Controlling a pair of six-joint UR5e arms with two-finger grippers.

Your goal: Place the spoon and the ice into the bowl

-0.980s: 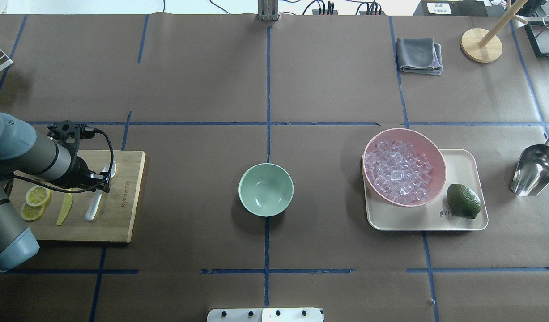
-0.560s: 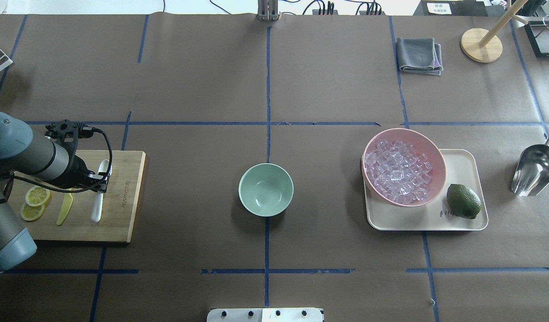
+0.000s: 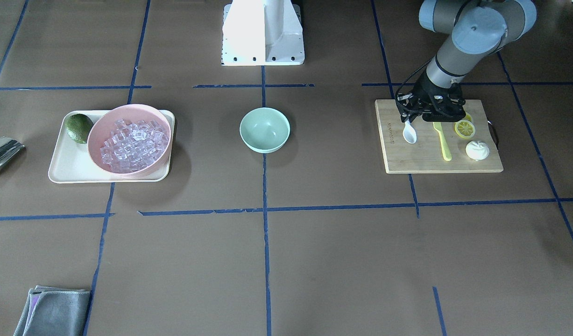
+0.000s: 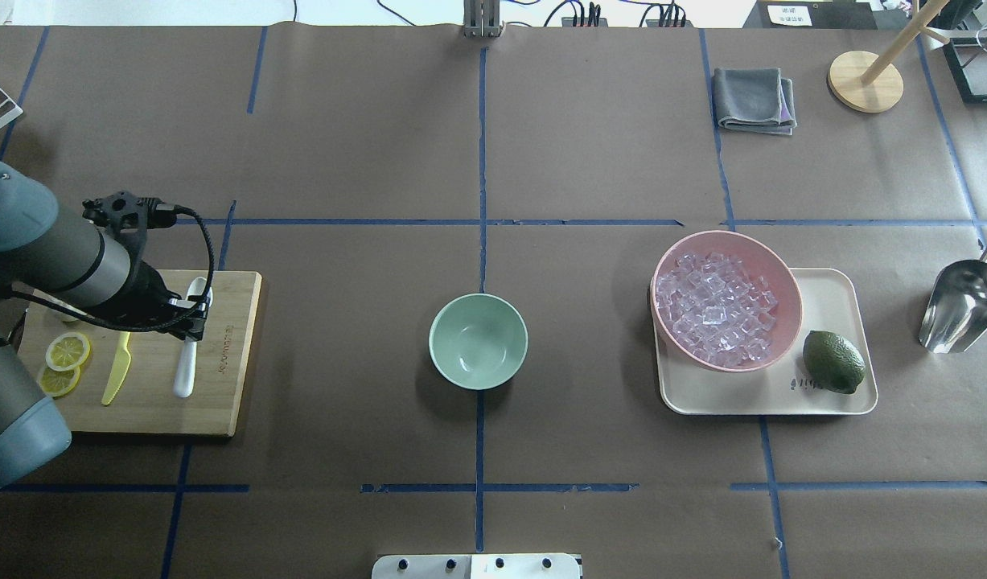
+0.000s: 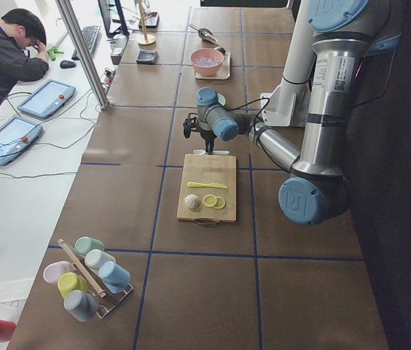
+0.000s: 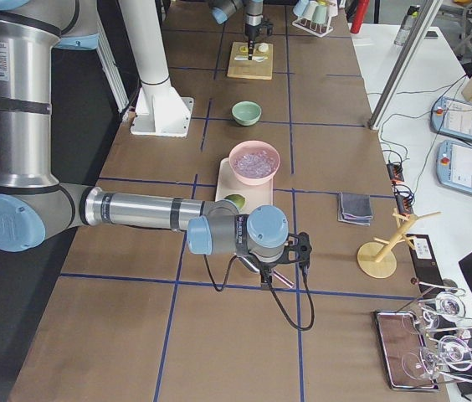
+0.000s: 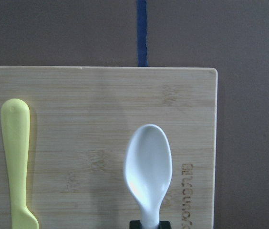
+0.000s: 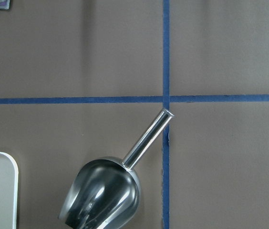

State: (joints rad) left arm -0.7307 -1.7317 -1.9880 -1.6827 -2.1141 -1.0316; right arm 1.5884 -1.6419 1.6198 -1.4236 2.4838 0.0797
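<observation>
The white spoon [image 4: 187, 354] is over the wooden cutting board [image 4: 220, 394] at the left. My left gripper [image 4: 194, 325] is shut on its handle. In the left wrist view the scoop [image 7: 148, 167] faces up and the handle runs into the gripper at the bottom edge. The mint-green bowl [image 4: 478, 341] stands empty at the table's middle. The ice [image 4: 714, 310] fills a pink bowl [image 4: 775, 269] on the right. My right gripper [image 6: 263, 270] hangs over a metal scoop [image 8: 103, 195]; I cannot tell whether it is open or shut.
A yellow-green knife [image 4: 117, 368], lemon slices [image 4: 67, 351] and a white bun [image 3: 477, 150] lie on the board. A lime [image 4: 833, 361] shares the cream tray [image 4: 831, 297] with the pink bowl. A grey cloth [image 4: 753, 99] and a wooden stand [image 4: 865, 80] are at the far right.
My left gripper has closed on the spoon and lifted it. The spoon has turned from tilted to nearly straight along the board.
</observation>
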